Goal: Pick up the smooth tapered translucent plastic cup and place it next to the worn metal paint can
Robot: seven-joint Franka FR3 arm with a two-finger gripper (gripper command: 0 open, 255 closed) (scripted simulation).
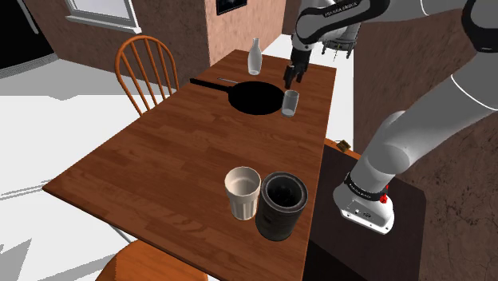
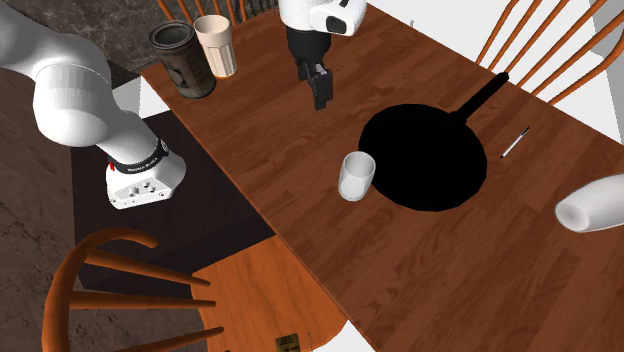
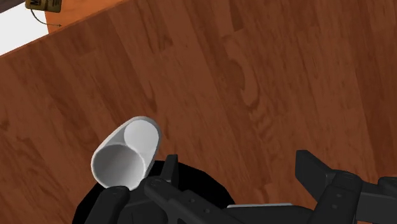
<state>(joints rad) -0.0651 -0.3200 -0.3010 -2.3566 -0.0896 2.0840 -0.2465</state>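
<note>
One grey cup upright just beside black pan, unheld.
Above it the gripper hovers, fingers apart, clasping nothing; dark paint can stands well apart.

The arm is built of fat, rounded white tubes with dark bands at the joints. At the top of the shoulder view, dark lettering runs across the white wrist. The white foot, lower right, shows small holes and a red spot. The jaws are plain black.
</note>
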